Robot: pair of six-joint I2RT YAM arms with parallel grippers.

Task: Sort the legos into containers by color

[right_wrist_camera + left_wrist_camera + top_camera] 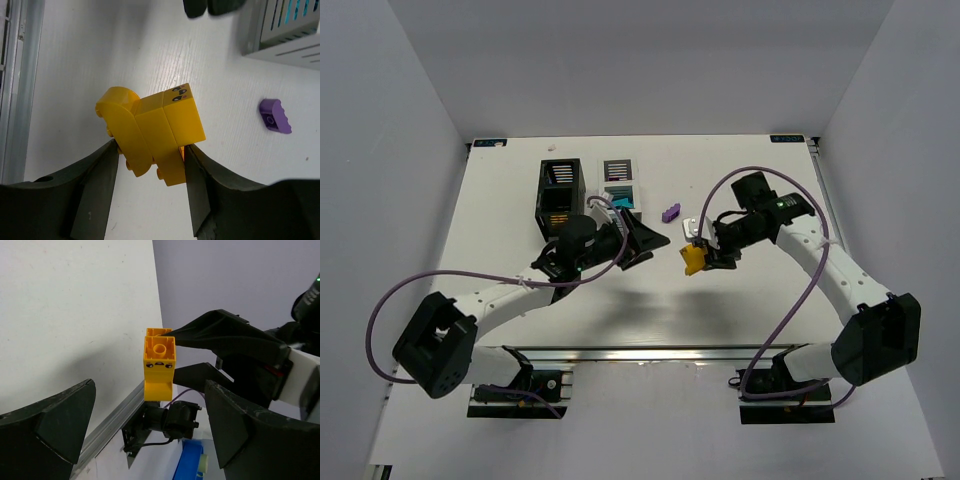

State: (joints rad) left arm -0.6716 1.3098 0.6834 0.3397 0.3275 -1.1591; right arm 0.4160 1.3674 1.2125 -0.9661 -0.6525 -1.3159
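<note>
Legos sorting, mid-carry. The right pincer point(150, 156) is clenched on the chunky yellow-orange plastic brick point(160, 125), one finger on each flank, and the brick looks lifted clear of the white counter point(750, 180). It hangs to the right of the white slatted two-compartment container point(617, 168), and nearer the arm bases than that container is.

The left pincer point(650, 248) is spread as wide as it goes with nothing in it. It sits between the white container and the yellow brick, mouth aimed at the brick. A small purple brick point(670, 212) lies on the counter just right of the white container. The black slatted container point(560, 185) stands right beside it on the left. Teal pieces point(620, 195) show in the white container's nearer compartment.

My read is that the step in hand is moving the yellow one, and it looks set up as a handoff to the left arm. If so, the brick needs to go squarely between those open fingers. The left should then clamp before the right lets go, or it drops. After that it needs a compartment without teal in it. I can't tell which one is meant for yellow.
</note>
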